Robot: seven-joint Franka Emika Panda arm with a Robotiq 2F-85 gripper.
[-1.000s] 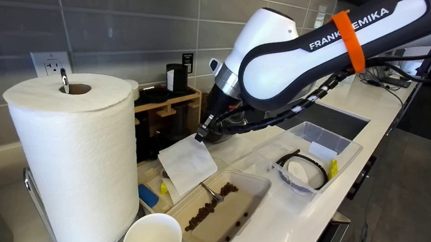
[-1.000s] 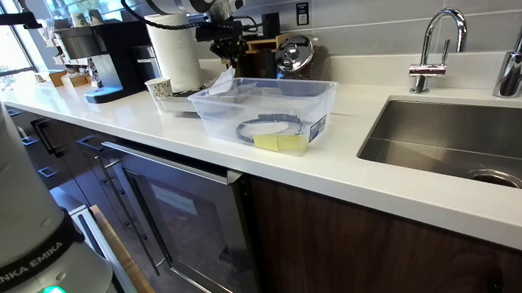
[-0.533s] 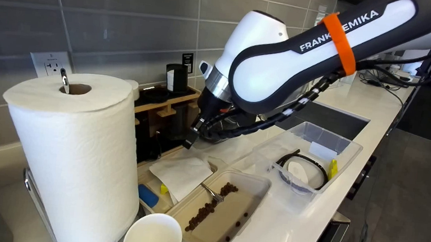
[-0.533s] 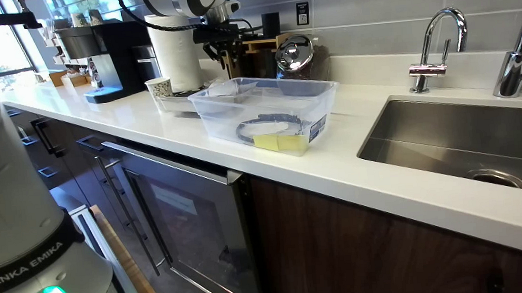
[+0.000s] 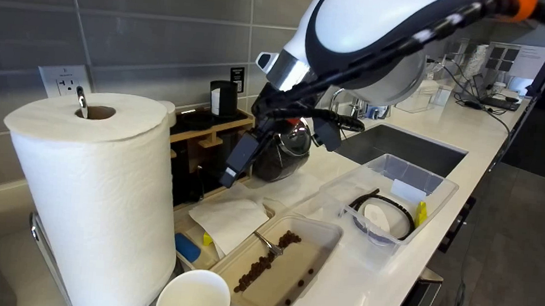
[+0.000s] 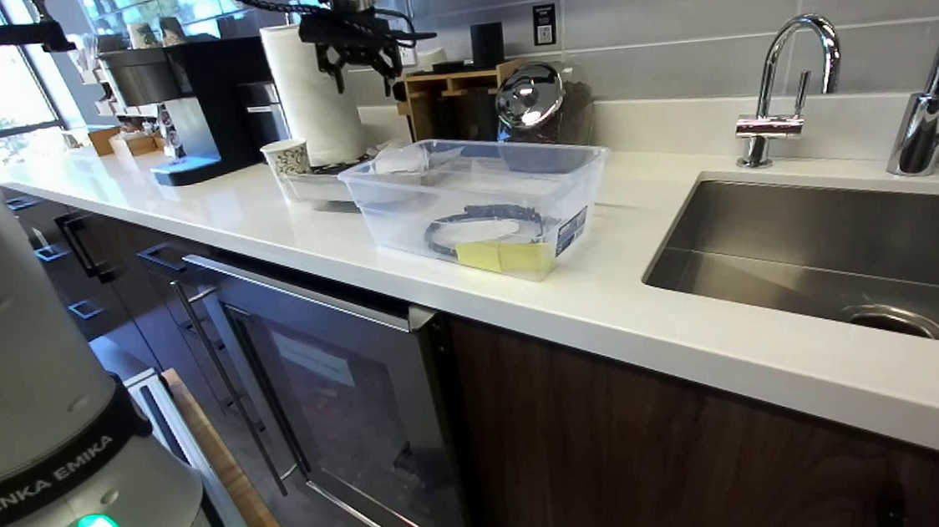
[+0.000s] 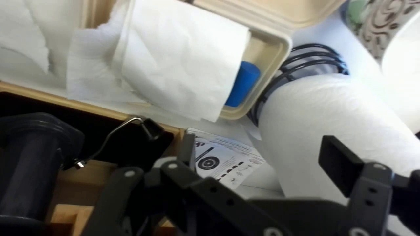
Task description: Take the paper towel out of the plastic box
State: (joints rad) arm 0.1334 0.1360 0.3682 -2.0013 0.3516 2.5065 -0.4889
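Tool [image 7: 262, 155] up vs. prev., spread wide, off paper towel [image 7: 187, 59].

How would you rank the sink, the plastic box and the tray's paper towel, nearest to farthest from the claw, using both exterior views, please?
1. Paper towel, over the beige tray, lower than the claw.
2. Plastic box, between tray and sink.
3. The sink, past the box.

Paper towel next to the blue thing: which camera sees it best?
The wrist view: there the paper towel looks biggest, creases showing, though the picture's top edge cuts it off slightly. Both exterior views show it smaller. In an exterior view, it seems only a white patch through the clear plastic box.
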